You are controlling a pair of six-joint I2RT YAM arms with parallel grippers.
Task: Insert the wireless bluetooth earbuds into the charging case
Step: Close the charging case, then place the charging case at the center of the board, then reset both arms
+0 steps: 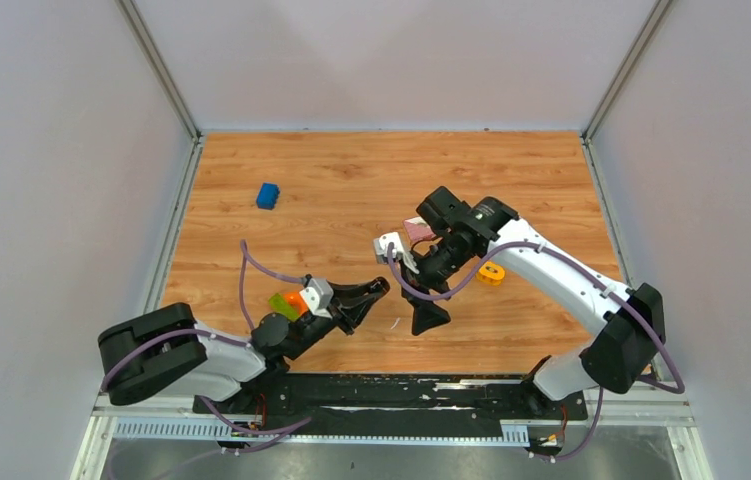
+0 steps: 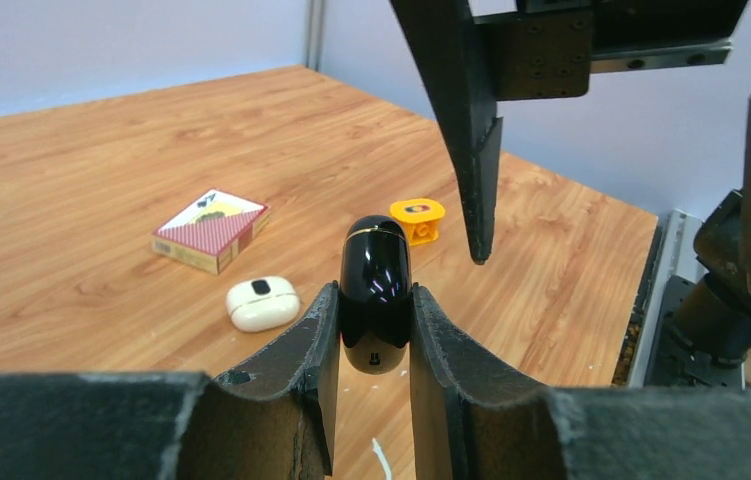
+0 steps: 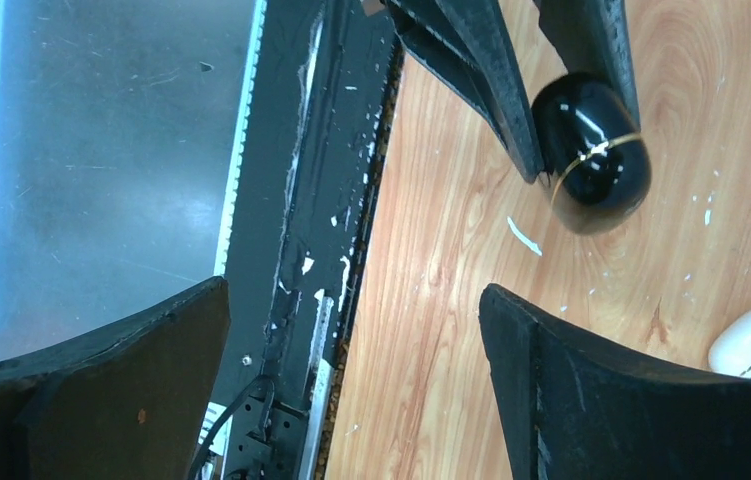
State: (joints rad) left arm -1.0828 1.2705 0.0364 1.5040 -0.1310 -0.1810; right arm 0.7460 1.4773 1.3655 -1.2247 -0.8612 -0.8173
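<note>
Where left claw (image 2: 374, 300) pinches glossy black ovoid charging case (image 2: 375, 265) (thin gold seam), flanks hidden; right claw (image 3: 353, 290) wide, empty

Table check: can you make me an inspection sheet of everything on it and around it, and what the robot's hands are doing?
Surface: wooden table, with white flecks near the front edge.
Job's things: shiny black case, looks closed, upright in the left hand. Earbuds: nothing seen.
Clutter: white case, card box, yellow ring, blue block, green and orange piece by the left arm.
Hands: left hand shut on the black case; right hand open and empty, close by the black case.
Cables: purple cables loop along both arms, touching none of the things.
Surroundings: pale walls; black rail at the front.
</note>
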